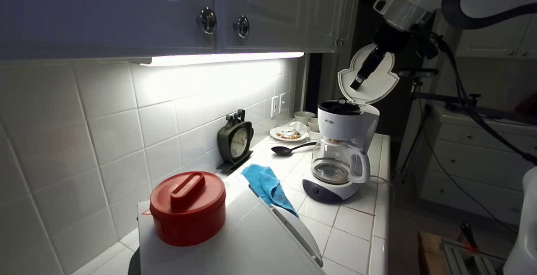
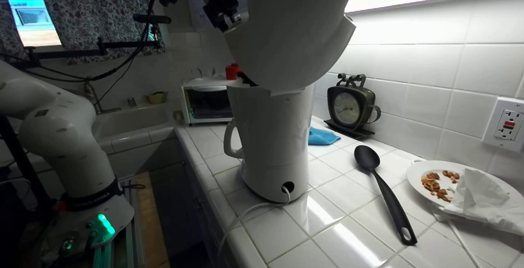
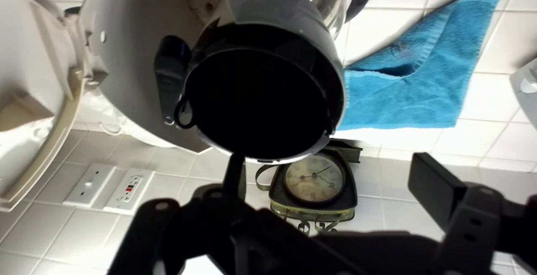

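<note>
A white coffee maker (image 1: 337, 124) stands on the tiled counter with its lid (image 1: 371, 77) raised. Its round black brew basket (image 3: 268, 42) faces up, and the inside is too dark to make out. Below it the glass carafe (image 1: 331, 163) sits on the base. My gripper (image 1: 356, 83) hangs above the basket, in front of the lid's underside, apart from both as far as I can tell. In the wrist view its fingers (image 3: 436, 187) are spread wide, with only the clock and wall showing between them. The lid (image 2: 294, 34) hides part of the gripper in an exterior view.
A blue cloth (image 3: 428, 86) and a dark-framed clock (image 1: 237, 140) lie toward the wall side. A black spoon (image 2: 387, 190) and a plate (image 2: 417, 178) of nuts are behind the coffee maker. A red lidded pot (image 1: 188, 220) tops a white toaster oven (image 1: 243, 241). Cabinets (image 1: 268, 14) overhang.
</note>
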`<control>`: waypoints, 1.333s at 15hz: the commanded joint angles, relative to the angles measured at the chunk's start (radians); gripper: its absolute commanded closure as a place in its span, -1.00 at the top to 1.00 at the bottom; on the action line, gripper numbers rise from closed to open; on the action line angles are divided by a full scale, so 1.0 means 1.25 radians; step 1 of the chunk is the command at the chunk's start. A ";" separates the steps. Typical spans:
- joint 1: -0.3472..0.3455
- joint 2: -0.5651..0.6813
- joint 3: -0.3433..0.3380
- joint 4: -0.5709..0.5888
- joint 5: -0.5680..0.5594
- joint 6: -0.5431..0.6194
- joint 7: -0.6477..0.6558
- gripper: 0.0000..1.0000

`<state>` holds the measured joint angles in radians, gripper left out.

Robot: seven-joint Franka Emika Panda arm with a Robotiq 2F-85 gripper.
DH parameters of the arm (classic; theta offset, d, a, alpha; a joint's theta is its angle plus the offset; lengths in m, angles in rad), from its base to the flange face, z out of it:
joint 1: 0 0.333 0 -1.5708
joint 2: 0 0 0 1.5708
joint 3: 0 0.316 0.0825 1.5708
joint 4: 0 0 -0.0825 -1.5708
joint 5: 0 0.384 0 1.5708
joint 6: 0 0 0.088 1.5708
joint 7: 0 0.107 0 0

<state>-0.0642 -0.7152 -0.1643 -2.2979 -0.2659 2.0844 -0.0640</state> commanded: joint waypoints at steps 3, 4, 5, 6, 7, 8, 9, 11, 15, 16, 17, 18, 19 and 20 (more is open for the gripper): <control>-0.003 -0.011 -0.028 -0.066 0.099 0.037 -0.034 1.00; -0.002 -0.005 -0.034 -0.076 0.097 0.061 -0.046 1.00; -0.004 -0.001 -0.036 -0.085 0.093 0.082 -0.053 1.00; -0.003 0.003 -0.039 -0.093 0.093 0.104 -0.062 1.00; 0.000 0.007 -0.044 -0.100 0.098 0.125 -0.068 1.00; 0.004 0.012 -0.049 -0.106 0.104 0.145 -0.077 1.00; 0.004 0.018 -0.052 -0.111 0.111 0.157 -0.077 1.00; 0.007 0.029 -0.059 -0.118 0.125 0.188 -0.088 1.00; 0.003 0.050 -0.064 -0.117 0.145 0.213 -0.101 0.45; 0.002 0.055 -0.065 -0.116 0.148 0.216 -0.103 0.32; 0.002 0.057 -0.066 -0.115 0.150 0.218 -0.106 0.18; 0.001 0.060 -0.066 -0.115 0.151 0.219 -0.107 0.02; 0.000 0.062 -0.065 -0.113 0.152 0.219 -0.108 -0.12; 0.000 0.062 -0.064 -0.113 0.151 0.219 -0.108 -0.28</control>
<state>-0.0616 -0.6437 -0.2408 -2.4374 -0.1191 2.3382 -0.1617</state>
